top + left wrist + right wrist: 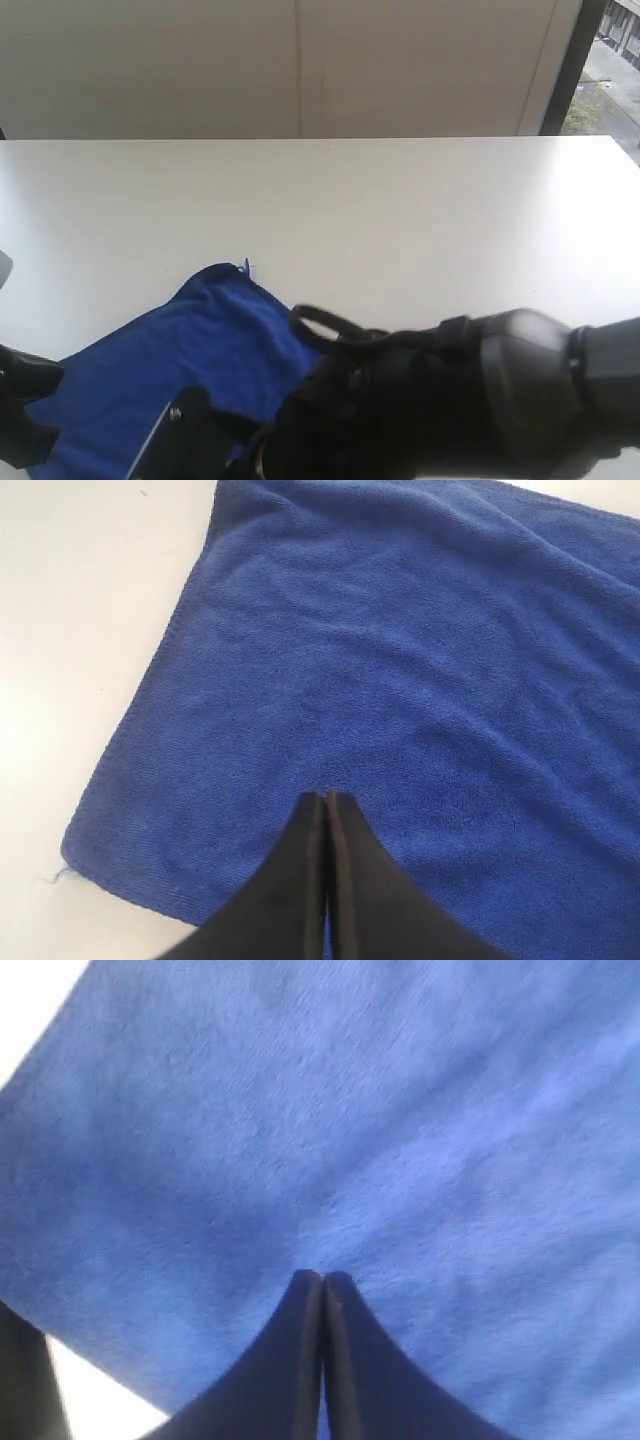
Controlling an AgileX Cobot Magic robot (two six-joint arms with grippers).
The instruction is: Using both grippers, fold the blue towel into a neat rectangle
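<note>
While the blue towel [420, 650] lies beneath it, the left pincer [327, 800] is pressed together. So is the right pincer [322, 1280].

1. Towel [180, 370]: one, blue, a single piece, seen in all three views.
2. Worktop [400, 220]: one, white.
3. Arms: two in the exterior view. The right arm [480, 390] is large in front; the left arm [20, 400] is only a sliver at the edge.
4. Grippers: two, one per wrist view, the left gripper [327, 796] and the right gripper [322, 1276].
5. Fingers [295, 880]: two per gripper, four in total.
6. Cable loop [320, 322]: one, on the right arm.
7. Wall panels behind the worktop: at least two, with one seam between them.
8. Window [610, 70]: one strip, at the far corner.
</note>
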